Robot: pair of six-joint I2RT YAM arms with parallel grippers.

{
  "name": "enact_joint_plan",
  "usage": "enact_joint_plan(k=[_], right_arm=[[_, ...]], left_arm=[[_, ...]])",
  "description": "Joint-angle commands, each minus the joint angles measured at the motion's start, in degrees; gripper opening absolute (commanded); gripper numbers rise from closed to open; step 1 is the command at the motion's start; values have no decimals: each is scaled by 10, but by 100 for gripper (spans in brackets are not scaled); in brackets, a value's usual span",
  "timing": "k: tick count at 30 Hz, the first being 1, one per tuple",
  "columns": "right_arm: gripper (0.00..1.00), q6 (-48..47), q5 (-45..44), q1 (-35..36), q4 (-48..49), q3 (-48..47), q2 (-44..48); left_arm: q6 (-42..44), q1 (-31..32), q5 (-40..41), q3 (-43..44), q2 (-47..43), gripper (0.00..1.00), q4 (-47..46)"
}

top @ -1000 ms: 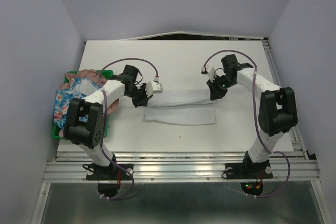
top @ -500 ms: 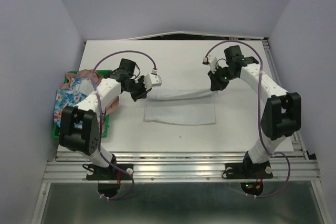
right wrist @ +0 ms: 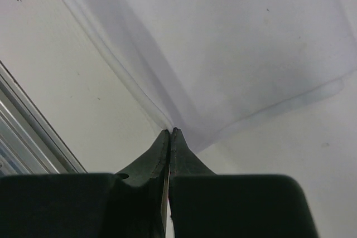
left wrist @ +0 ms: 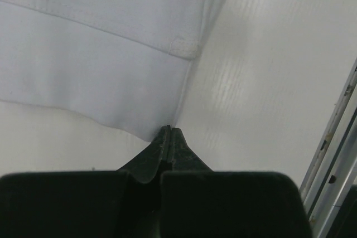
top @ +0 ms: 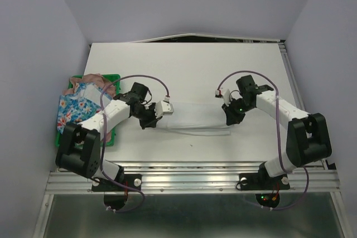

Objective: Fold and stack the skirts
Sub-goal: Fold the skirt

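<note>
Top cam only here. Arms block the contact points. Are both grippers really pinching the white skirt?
Observer: In the left wrist view, the left gripper is shut, its tips nipping the white skirt at a bottom corner.
Operator: Right side?
Observer: The right gripper is shut too, its tips on the cloth where two of its edges meet in a point.
Operator: One layer on the left?
Observer: It looks like two: a layer with a stitched seam lies over a lower one that runs down to the tips.
</note>
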State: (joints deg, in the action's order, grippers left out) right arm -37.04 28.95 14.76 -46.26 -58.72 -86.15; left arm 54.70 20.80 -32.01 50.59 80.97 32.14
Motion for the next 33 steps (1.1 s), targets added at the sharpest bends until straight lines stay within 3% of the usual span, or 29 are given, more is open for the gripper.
enact_joint_plan(k=[1, 9, 10, 11, 15, 19, 24, 28, 33], right_arm=[[1, 12, -2, 9, 54, 43, -2], [3, 7, -2, 14, 56, 50, -10], [22, 5, -1, 14, 47, 48, -10], [32, 3, 0, 14, 41, 44, -10], [49, -6, 13, 14, -15, 6, -3], [50, 3, 32, 14, -58, -53, 24], [50, 51, 41, 14, -43, -100, 5], [45, 81, 45, 14, -29, -109, -52], [44, 114, 54, 26, -22, -71, -92]], left_arm=[[-11, 11, 4, -30, 10, 0, -21], [-17, 15, 12, -38, 27, 2, -39], [-21, 15, 13, -37, 27, 10, -40], [-26, 15, 15, -31, 25, 25, -40], [-29, 15, 13, -11, 1, 41, -20], [-25, 15, 6, 27, -51, 45, 26], [-64, 14, -2, 56, -75, 46, 17], [-169, 15, -4, 58, -53, 46, -60], [-216, 41, 12, 39, -5, 45, -124]])
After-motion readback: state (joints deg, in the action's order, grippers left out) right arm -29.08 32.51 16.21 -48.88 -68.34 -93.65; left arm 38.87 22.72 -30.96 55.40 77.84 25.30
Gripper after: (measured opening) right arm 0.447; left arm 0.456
